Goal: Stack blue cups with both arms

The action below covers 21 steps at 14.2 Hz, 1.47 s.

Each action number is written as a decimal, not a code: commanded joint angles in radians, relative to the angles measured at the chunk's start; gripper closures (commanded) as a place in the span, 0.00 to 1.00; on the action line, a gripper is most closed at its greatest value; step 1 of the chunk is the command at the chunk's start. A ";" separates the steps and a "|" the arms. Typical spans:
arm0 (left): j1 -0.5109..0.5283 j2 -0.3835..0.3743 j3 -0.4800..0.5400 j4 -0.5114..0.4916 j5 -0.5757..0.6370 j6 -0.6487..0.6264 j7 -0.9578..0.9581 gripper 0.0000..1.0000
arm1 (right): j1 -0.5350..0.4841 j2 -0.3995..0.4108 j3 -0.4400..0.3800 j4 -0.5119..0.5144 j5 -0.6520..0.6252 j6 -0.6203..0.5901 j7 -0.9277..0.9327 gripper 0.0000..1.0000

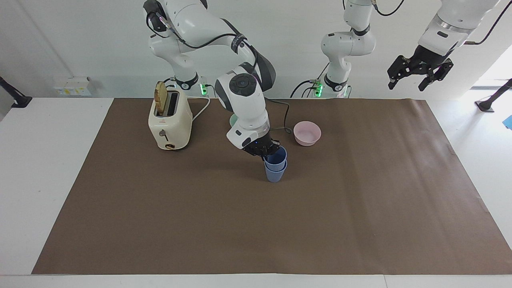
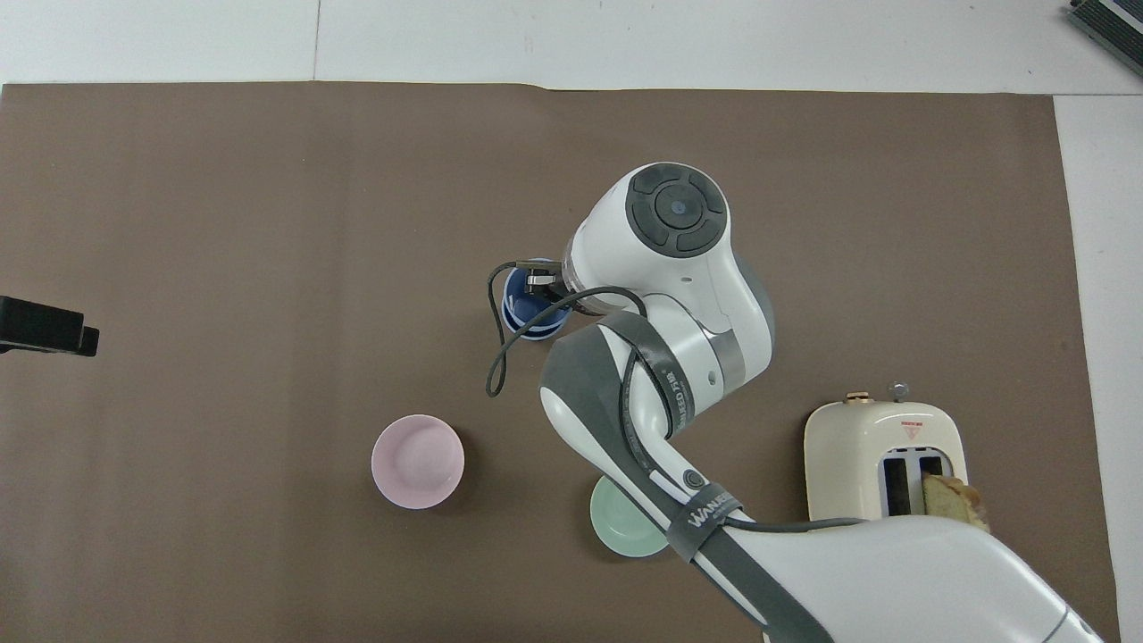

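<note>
The right gripper (image 1: 267,151) is low over the middle of the brown mat (image 1: 360,208), clamped on the rim of the upper blue cup (image 1: 277,157), at the edge of that rim nearest the right arm's end of the table, so the cup hangs just below and beside the fingertips. That upper cup sits partway down inside the lower blue cup (image 1: 275,175), which stands upright on the mat directly under the gripper; the two rims are close together, the upper one showing above the lower. From overhead the nested blue cups (image 2: 527,308) peek out beside the right arm's wrist, with the black fingers (image 2: 539,279) across the rim. The pink bowl (image 1: 307,133) rests on the mat near the gripper, toward the left arm's end of the table and closer to the robots than the cups. The green bowl (image 2: 625,529) lies mostly under the right arm, nearer the robots than the gripper. The toaster (image 1: 169,120), with a slice of bread (image 1: 160,98) standing in one slot, is well apart from the gripper toward the right arm's end. The left gripper (image 1: 420,74) waits high in the air above the mat toward the left arm's end, its fingers spread and holding nothing
</note>
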 commanded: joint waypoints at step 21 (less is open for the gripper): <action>0.009 -0.008 -0.004 -0.004 0.002 -0.013 -0.008 0.00 | -0.255 -0.122 -0.006 0.217 -0.066 -0.339 -0.226 0.00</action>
